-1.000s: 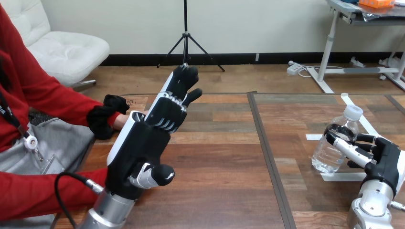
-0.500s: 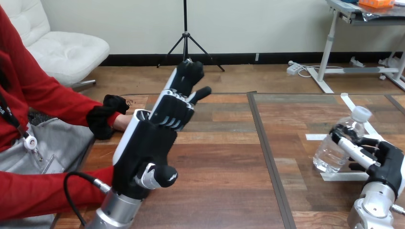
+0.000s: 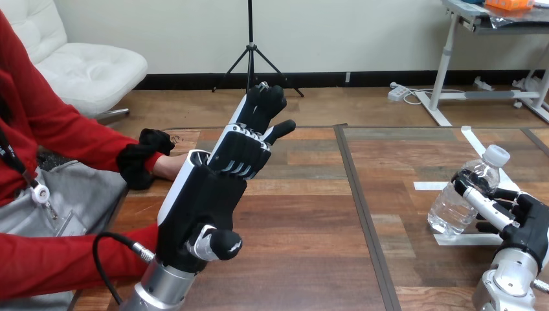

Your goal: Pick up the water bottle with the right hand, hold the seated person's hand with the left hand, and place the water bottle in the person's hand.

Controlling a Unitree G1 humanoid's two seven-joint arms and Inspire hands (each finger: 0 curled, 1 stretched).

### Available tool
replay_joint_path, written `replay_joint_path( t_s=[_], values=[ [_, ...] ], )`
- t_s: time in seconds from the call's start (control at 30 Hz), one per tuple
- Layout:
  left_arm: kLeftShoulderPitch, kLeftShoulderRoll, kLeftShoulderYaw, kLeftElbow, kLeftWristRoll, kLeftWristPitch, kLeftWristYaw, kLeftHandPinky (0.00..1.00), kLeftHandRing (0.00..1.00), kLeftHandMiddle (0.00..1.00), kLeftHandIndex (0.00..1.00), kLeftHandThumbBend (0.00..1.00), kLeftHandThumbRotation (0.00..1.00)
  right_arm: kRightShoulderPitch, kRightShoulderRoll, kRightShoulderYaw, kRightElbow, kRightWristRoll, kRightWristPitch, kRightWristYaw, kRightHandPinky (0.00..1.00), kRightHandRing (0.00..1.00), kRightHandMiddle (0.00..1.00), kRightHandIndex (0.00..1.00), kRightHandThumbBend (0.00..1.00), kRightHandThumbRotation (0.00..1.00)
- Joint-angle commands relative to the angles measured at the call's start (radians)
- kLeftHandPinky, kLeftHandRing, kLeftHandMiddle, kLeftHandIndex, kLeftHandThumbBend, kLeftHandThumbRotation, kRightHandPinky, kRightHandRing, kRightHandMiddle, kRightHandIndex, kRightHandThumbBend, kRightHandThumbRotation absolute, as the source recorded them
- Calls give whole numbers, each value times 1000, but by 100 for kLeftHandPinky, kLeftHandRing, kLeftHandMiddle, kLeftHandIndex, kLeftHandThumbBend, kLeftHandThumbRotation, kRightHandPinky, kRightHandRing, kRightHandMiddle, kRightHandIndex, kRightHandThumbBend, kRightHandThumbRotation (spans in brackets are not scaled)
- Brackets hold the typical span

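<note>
The right hand [image 3: 527, 223] has its fingers curled round the water bottle [image 3: 453, 204], which sits in front of its palm, on the side towards the left hand; the fingers cross the bottle's upper body, below the white cap; the bottle leans with its cap tipped back over the hand, which suggests the grip is taking its weight rather than letting it stand; its base is low, at or just above the surface [image 3: 311, 214], and I cannot tell which; strips of white tape [image 3: 463, 238] lie just under and beside the hand, probably marking where the bottle belongs.

The left hand [image 3: 201, 207] is raised well apart from the right hand, its fingers straight and open, one splayed apart from the others, pointing up and away, the thumb bent at its near side; it holds nothing; the flat, upright pose reads as a hand offered for a clasp rather than one closing. The person's wrist [image 3: 167, 167] shows just beyond the left hand's outer edge, resting on the surface; the person's hand itself lies behind the robot's palm, so whether the two touch cannot be told.

As a judgement, the pick-up is under way or just made, the hand-holding is not yet done, and the bottle has the whole gap between the two hands to cross before it can be given.
</note>
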Motion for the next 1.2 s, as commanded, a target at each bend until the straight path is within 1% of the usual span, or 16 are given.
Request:
replay_joint_path(
  t_s=[0.0,0.13,0.17,0.23,0.27,0.33,0.37,0.43,0.47,0.53,0.6,0.73,0.83,0.93,1.03,1.17],
  values=[
    [-60,-12,23,2,1,-7,7,93,100,100,100,98,76,-49,-14,0,-21,1,-31,12,31,35,36,30,84,0],
    [-54,-17,26,-2,16,-3,22,92,100,100,100,99,76,-49,-10,6,-27,-3,-35,16,31,35,37,31,84,0],
    [-54,-16,27,1,26,-8,29,92,100,100,100,99,76,-48,-5,-2,-30,10,-44,39,31,35,37,31,84,0],
    [-56,-15,29,6,38,-14,37,92,100,100,100,100,78,-48,-1,-13,-33,27,-53,69,26,31,35,31,81,0],
    [-56,-15,28,6,40,-13,39,92,100,100,100,100,78,-47,1,-6,-36,19,-55,64,26,30,34,31,81,0],
    [-57,-15,27,6,42,-10,41,92,100,100,100,100,78,-47,1,7,-38,7,-54,53,27,32,36,31,82,0],
    [-58,-11,27,7,43,-7,38,92,100,100,100,100,78,-45,6,6,-42,12,-66,68,27,32,36,31,82,0],
    [-60,-5,27,10,46,-5,36,92,100,100,100,100,79,-43,11,2,-46,21,-82,90,25,30,35,32,81,0],
    [-67,-6,29,20,47,-16,32,92,100,100,100,100,79,-42,15,11,-51,13,-91,87,24,29,35,32,81,0],
    [-77,-8,32,34,49,-31,28,92,100,100,100,96,79,-40,17,23,-55,0,-98,79,26,31,36,32,82,0],
    [-77,1,33,40,56,-34,27,92,100,100,100,95,79,-32,19,37,-59,-14,-128,90,26,31,36,32,82,0],
    [-83,1,34,52,60,-36,30,93,100,100,100,94,80,-30,31,37,-68,-5,-152,114,26,31,36,32,81,0],
    [-87,1,36,60,71,-46,37,93,100,100,100,94,80,-28,35,54,-73,-27,-164,86,27,32,36,32,83,0],
    [-87,7,34,56,88,-39,46,93,100,100,100,94,80,-21,45,52,-86,-13,-190,137,27,31,36,32,82,0],
    [-94,5,38,62,84,-42,42,93,100,100,100,94,79,-16,47,78,-97,-43,-203,110,27,31,36,32,82,0],
    [-91,5,38,57,94,-38,51,93,100,100,100,95,79,-7,63,84,-121,-37,-223,126,27,31,35,32,82,0]
  ],
)
